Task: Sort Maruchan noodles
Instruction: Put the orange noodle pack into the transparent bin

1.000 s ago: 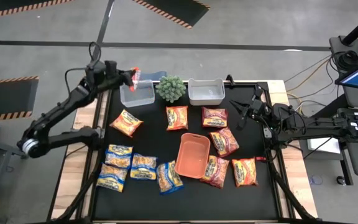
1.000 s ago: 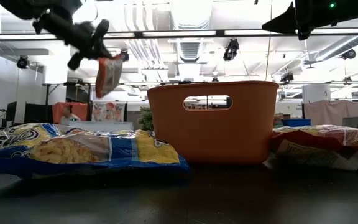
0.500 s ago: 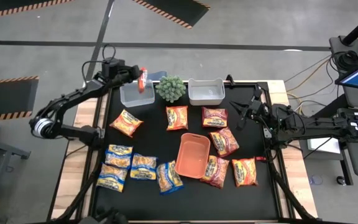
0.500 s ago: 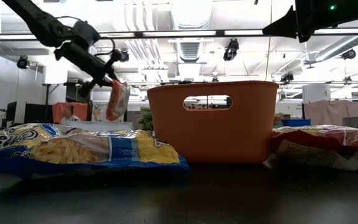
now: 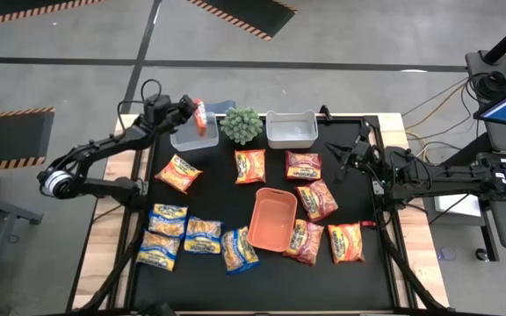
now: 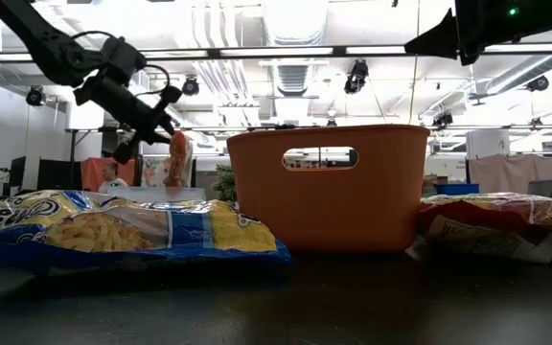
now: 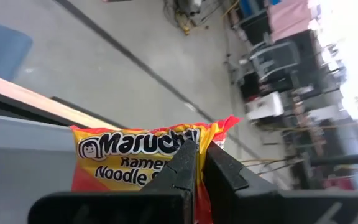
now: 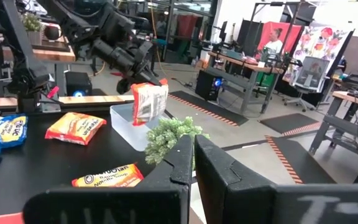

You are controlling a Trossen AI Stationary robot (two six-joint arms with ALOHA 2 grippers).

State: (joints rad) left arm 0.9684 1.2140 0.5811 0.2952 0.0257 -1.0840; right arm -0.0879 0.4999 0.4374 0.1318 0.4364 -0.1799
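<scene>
My left gripper (image 5: 192, 112) is shut on an orange Maruchan packet (image 5: 201, 117) over the left clear bin (image 5: 191, 134) at the table's far edge. The low view shows this gripper (image 6: 157, 123) above the packet (image 6: 177, 159). My right gripper (image 5: 339, 161) is shut and hovers at the table's right side, touching nothing. Flat on the black table lie orange packets (image 5: 178, 173) (image 5: 250, 166) (image 5: 345, 242), dark red ones (image 5: 303, 164) (image 5: 316, 199) (image 5: 303, 241) and several yellow-and-blue ones (image 5: 183, 237). My left gripper pinches the orange packet between its two fingers (image 7: 188, 163) at the packet's upper end (image 7: 166, 152), coming slanting down from the table's left. The packet hangs upright below the fingers, clear of the table. Whether its lower end (image 8: 146, 118) touches the bin, I cannot tell.
An orange tray (image 5: 272, 219) sits in the middle among the packets and fills the centre of the low view (image 6: 326, 187). A second clear bin (image 5: 291, 129) and a small green plant (image 5: 242, 124) stand at the far edge. Wooden table edges show left and right.
My left gripper has moved toward the table's right and down toward the left clear bin, carrying the orange packet. The packet has come down from high above the table to about the bin's rim and now hangs upright.
</scene>
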